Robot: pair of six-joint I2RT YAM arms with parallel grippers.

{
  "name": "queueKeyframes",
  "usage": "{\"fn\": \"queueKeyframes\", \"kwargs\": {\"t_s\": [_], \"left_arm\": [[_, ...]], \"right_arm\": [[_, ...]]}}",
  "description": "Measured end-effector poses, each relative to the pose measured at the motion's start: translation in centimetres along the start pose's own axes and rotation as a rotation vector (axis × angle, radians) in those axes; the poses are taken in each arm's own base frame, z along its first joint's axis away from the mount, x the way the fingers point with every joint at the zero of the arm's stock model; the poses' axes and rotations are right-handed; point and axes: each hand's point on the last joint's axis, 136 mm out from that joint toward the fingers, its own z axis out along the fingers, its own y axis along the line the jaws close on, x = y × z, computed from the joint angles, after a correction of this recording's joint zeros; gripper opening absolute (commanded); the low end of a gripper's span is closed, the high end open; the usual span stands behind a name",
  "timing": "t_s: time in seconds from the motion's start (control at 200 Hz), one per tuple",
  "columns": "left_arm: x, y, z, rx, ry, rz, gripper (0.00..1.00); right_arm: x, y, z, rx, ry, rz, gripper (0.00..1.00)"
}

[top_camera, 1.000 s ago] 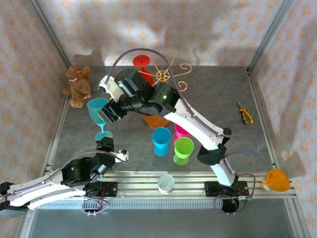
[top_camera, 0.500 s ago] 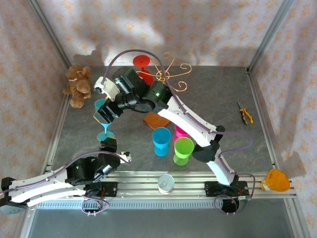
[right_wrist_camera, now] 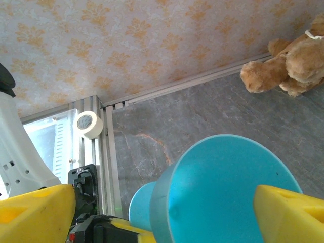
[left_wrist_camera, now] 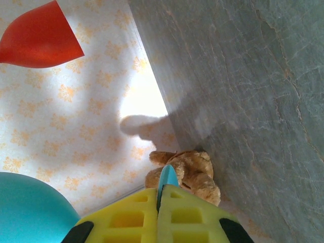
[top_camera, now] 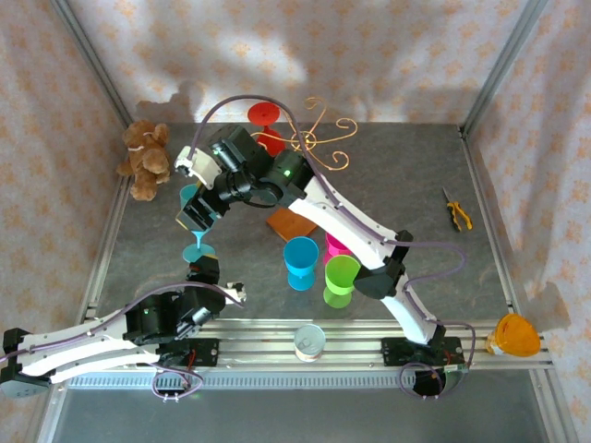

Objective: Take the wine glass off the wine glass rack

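On the far left a teddy bear (top_camera: 143, 159) sits at the table's (top_camera: 416, 185) back corner. Just right of it, the left gripper (top_camera: 204, 270) is pinched onto the foot of the teal wine glass (top_camera: 194, 221) (its yellow pads (left_wrist_camera: 126, 215) meet on the thin blue edge). The right gripper (top_camera: 196, 210) brackets the bowl with jaws spread wide; contact cannot be told. Further right stands the wine glass rack (top_camera: 314, 138), a red wine glass (top_camera: 264, 125) hanging from it.

The wine glass (top_camera: 191, 205) is turquoise, the wine glass rack (top_camera: 319, 138) gold wire, the teddy bear (top_camera: 145, 159) brown, the table (top_camera: 406, 185) mottled grey, and the walls (top_camera: 369, 55) pale with orange floral print.
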Motion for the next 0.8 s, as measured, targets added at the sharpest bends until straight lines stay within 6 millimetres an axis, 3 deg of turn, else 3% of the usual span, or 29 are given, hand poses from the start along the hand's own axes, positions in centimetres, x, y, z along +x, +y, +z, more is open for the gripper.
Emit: {"fn": "queueKeyframes", "kwargs": {"t_s": [0.165,0.265,0.481,0.801], "left_arm": [[-0.1,-0.2,0.1,0.004,0.001,0.007,0.00],[-0.1,-0.2,0.1,0.004,0.002,0.007,0.00],[-0.1,-0.5,0.1,0.009,0.003,0.015,0.00],[0.1,-1.0,0.2,0.020,0.007,0.028,0.00]], "right_arm": [[0.6,0.2,0.6,-0.023,0.019,-0.007,0.88],[1.4,0.3,1.1,-0.040,0.046,-0.006,0.80],[2.4,0.5,1.2,-0.065,0.083,-0.007,0.57],[3.3,1.0,0.8,-0.102,0.122,0.011,0.31]]}}
